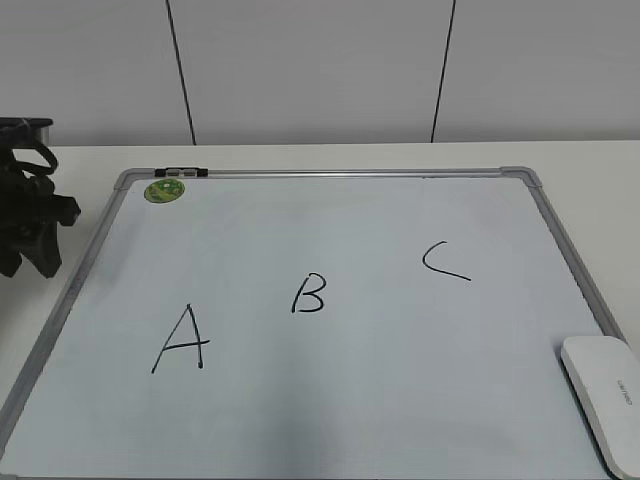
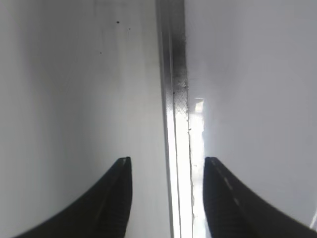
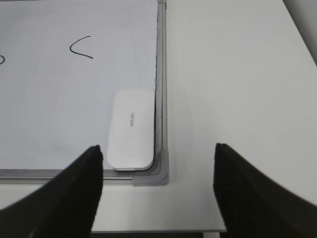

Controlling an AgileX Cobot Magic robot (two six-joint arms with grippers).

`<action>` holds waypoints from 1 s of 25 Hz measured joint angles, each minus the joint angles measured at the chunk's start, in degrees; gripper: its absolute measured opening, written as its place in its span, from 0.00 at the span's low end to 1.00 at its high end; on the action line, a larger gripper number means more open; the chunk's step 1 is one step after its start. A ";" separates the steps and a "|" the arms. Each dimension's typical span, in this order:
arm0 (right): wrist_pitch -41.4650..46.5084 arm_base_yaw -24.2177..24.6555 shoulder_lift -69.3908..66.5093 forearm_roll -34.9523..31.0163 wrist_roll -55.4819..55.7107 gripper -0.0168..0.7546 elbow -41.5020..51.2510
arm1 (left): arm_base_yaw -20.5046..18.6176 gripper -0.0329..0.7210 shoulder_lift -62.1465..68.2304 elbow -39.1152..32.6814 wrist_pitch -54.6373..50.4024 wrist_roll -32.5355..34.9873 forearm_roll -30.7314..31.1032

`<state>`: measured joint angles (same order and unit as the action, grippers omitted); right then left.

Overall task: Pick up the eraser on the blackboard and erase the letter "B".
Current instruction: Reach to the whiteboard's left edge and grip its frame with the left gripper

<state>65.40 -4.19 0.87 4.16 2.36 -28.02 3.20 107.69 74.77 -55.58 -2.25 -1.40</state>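
Note:
The blackboard (image 1: 400, 215) is a pale whiteboard with a silver frame, flat on the table. The black letter "B" (image 1: 308, 294) is near its middle, between an "A" (image 1: 181, 340) and a "C" (image 1: 444, 261). The white eraser (image 1: 604, 396) lies flat in the board's near right corner; it also shows in the right wrist view (image 3: 132, 128). My right gripper (image 3: 158, 163) is open and empty, above the table just off that corner, short of the eraser. My left gripper (image 2: 167, 163) is open and empty over the board's left frame edge (image 2: 173, 99); its dark arm (image 1: 25, 215) shows at the far left.
A round green sticker (image 1: 164, 190) and a black clip (image 1: 181, 172) are at the board's far left corner. The board's grey corner cap (image 3: 154, 173) is just in front of the right fingers. White table surface (image 3: 237, 74) lies to the right of the board.

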 joint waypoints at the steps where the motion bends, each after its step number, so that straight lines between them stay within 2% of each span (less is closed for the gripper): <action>1: 0.00 0.00 0.00 0.00 0.00 0.69 0.00 | 0.00 0.49 0.89 0.00 0.50 0.00 0.00; 25: 0.00 0.00 0.00 0.00 0.00 0.69 0.00 | 0.00 0.49 8.92 1.42 3.98 0.72 1.40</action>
<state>65.40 -4.19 0.87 4.16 2.36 -28.02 3.20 116.61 76.19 -51.60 -1.53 0.00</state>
